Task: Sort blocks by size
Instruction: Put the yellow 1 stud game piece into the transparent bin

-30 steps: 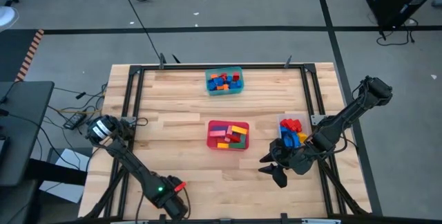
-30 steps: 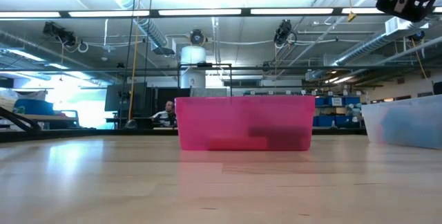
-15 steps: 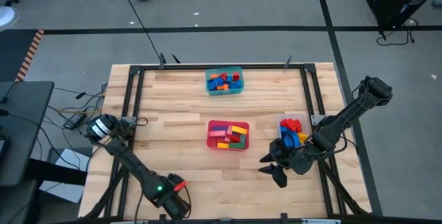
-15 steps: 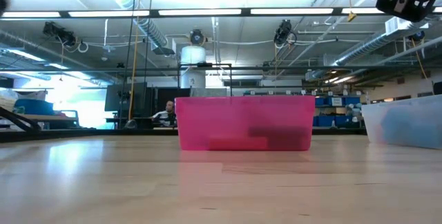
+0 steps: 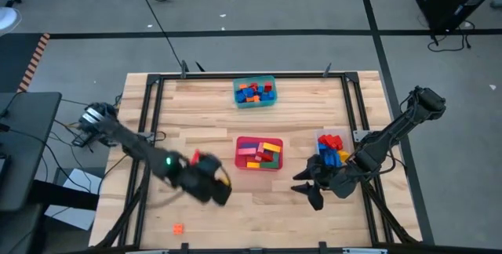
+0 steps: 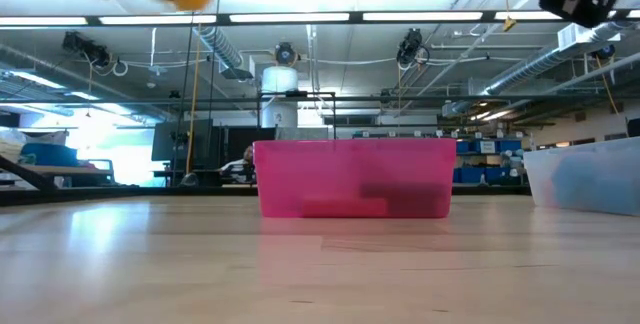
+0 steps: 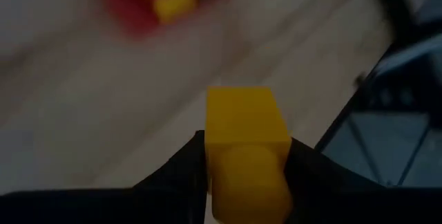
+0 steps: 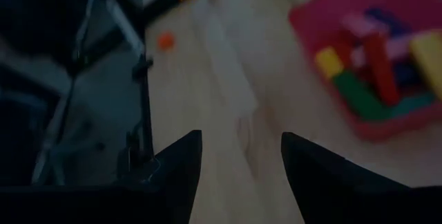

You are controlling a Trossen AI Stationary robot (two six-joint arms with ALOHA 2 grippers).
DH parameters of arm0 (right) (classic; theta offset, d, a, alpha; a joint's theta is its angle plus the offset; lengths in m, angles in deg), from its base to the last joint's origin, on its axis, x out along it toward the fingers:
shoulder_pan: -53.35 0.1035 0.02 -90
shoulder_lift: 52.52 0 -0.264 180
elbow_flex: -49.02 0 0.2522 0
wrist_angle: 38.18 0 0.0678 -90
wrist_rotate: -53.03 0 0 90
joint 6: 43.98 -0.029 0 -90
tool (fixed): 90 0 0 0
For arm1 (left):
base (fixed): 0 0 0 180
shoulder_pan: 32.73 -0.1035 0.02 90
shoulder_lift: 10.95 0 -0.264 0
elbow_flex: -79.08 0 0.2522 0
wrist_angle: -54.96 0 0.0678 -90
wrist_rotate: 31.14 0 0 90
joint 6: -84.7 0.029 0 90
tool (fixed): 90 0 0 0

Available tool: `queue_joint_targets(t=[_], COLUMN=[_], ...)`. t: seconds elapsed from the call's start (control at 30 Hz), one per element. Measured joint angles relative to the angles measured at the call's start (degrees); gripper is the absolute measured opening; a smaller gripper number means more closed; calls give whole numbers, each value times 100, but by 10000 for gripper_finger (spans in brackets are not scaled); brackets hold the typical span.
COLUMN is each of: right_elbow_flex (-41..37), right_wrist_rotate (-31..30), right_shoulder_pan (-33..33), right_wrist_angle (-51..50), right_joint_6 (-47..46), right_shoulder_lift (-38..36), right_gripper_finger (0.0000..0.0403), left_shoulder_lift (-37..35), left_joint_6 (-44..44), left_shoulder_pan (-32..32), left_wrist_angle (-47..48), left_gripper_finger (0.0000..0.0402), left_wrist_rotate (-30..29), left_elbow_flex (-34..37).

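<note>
Between the left gripper's (image 7: 245, 162) fingers sits a yellow block (image 7: 246, 124), squeezed tight (so it won't drop) near the red tub (image 5: 259, 165).

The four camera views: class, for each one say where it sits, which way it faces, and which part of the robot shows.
High view: overhead, straight down; both arms, red tub, teal tub.
Low view: table height, level across; red tub, room behind.
Left wrist view: looks past the left gripper, shut on a yellow block.
Right wrist view: past the open right gripper toward the red tub.
Shared: every view shows the red tub.
</note>
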Motion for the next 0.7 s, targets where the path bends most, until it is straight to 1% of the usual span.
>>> queue_joint_targets(t=[0.1,0.17,0.27,0.43,0.6,0.7], right_elbow_flex=[0,-1,0,-2,0,0], right_wrist_rotate=[-594,-837,-973,-1170,-1304,-1324], right_shoulder_pan=[-40,-123,-276,-500,-658,-804], right_wrist_angle=[293,582,1047,1770,2274,2667], right_joint_6=[148,613,1587,2994,4187,4899], right_shoulder_lift=[0,0,0,0,0,0], right_gripper_finger=[213,213,213,214,228,246], left_shoulder_lift=[-259,-336,-361,-360,-360,-348], left_joint_6=[669,1182,1710,2339,2655,2798], left_shoulder_pan=[-543,-929,-1579,-2608,-3093,-3263], left_wrist_angle=[-302,-676,-1365,-2558,-3569,-3684], left_gripper_finger=[143,143,143,143,143,143], left_wrist_rotate=[-6,201,843,2185,3434,3855], left_elbow_flex=[0,0,0,0,0,0])
